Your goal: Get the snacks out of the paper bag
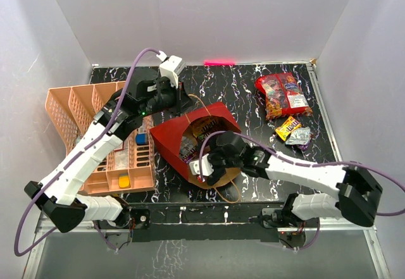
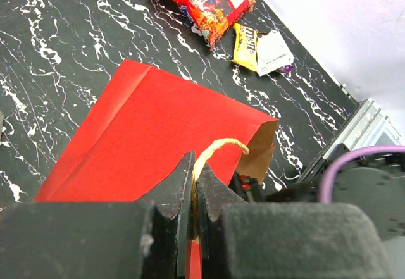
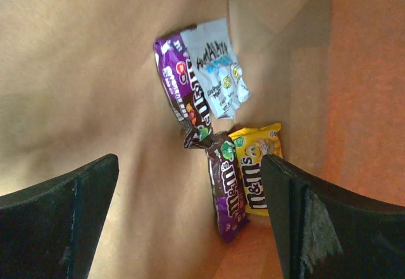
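1. Black marbled bench (image 1: 240,89) fills the overhead view, with both arms bolted at its near edge.
2. Paper bag (image 1: 174,141), red outside and brown kraft inside, lies on its side mid-bench, its mouth turned towards the right arm.
3. Peach slotted tray (image 1: 69,111) sits at the left, just beside the bag. It is no part of the job.
4. Left hand (image 2: 193,165) is clenched on the bag's cord handle (image 2: 218,147), steadying the bag.
5. Right hand (image 3: 188,165) is inside the bag's mouth, jaws spread wide, grasping nothing.
6. One red snack bag lies at the far right of the bench, already out.
7. A yellow packet (image 1: 286,127) and a silver packet (image 1: 299,136) lie touching, just nearer than the red bag, also out.
8. Deep in the bag lie a purple packet (image 3: 183,95), a white packet (image 3: 218,76), a brown bar (image 3: 228,193) and a yellow M&M's packet (image 3: 256,165), clustered at one fold.
9. The step in hand looks like reaching in for the next snack. The next move likely calls for pushing deeper, centring on one wrapper, probably the brown bar, and closing gently without snagging the paper.
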`<state>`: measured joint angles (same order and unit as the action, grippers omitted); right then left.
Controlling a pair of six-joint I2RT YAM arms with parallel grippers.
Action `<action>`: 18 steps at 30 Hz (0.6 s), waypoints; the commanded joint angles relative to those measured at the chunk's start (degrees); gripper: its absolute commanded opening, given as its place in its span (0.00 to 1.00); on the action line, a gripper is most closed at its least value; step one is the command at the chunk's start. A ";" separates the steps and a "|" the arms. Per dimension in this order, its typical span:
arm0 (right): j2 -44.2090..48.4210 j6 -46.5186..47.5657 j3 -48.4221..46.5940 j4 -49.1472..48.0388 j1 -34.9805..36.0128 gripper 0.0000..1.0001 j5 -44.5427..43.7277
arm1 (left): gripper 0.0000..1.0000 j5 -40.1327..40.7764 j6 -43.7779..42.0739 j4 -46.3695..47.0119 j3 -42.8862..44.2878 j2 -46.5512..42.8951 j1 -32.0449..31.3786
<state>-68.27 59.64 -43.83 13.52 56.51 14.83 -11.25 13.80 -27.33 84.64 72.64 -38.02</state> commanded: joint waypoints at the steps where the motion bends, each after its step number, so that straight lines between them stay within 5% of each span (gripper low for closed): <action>1: -4.86 6.98 1.11 -12.32 -0.98 0.98 -4.62 | 0.00 -1.81 0.73 0.85 0.01 -2.98 -0.26; 18: -20.59 3.99 4.37 -32.18 -4.47 0.74 -0.85 | 0.00 -6.23 1.71 1.95 -0.90 -3.47 -0.21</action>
<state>-86.83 64.25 -39.79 -10.02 52.23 13.32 -15.92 15.11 -26.81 83.57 71.48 -38.02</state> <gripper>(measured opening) 0.766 0.009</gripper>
